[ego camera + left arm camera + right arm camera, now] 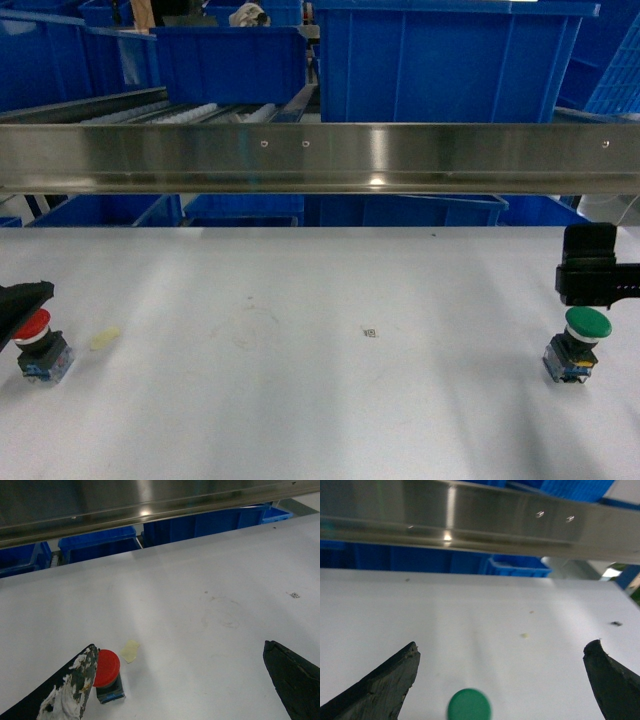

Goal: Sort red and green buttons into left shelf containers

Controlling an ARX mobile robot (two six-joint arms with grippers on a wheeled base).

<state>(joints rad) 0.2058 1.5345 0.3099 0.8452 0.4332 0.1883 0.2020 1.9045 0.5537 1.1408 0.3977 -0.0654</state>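
Note:
The red button (32,326) stands on its dark block at the table's left edge. My left gripper (24,300) hangs just above it. In the left wrist view the left gripper (180,646) is open, and the red button (107,668) sits right against the inside of its left finger (70,690). The green button (587,323) stands at the right edge of the table, under my right gripper (588,272). The right gripper (502,647) is open too, with the green cap (469,706) low between its fingers, nearer the left one. A blue bin (230,62) sits on the shelf at back left.
A steel rail (320,155) runs across the far side of the table, in front of the shelf. A larger blue bin (450,60) stands at back right, and more bins lie below the rail. A yellowish scrap (105,338) lies right of the red button. A small dark speck (371,332) marks mid-table.

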